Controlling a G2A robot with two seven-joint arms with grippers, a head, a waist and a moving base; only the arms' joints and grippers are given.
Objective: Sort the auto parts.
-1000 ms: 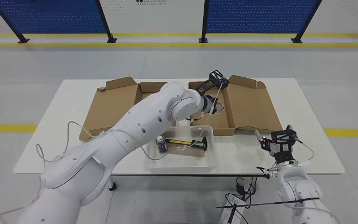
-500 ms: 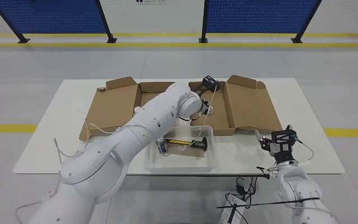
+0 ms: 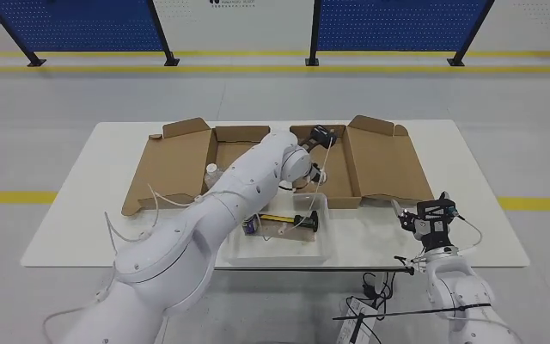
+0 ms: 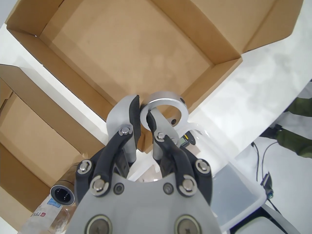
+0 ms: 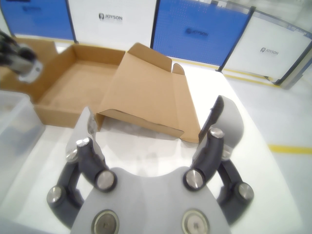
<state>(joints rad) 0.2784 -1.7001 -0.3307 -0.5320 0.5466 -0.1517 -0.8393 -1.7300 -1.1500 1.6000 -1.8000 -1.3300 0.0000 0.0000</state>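
- Carrying step: left tool pinches the aluminium shaft collar by its rim, above the right cardboard box's near wall.
- Next: likely advance over the box floor, lower, release.
- Right tool gapes wide above the desk.

A logo wordmark stands on white panels and blue panels; a printed label marks a bag.

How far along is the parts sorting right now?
One white part already lies in the left box. The left gripper pinches a metal ring over the right box. A cylinder and more wait in the clear bin; the right gripper is open.
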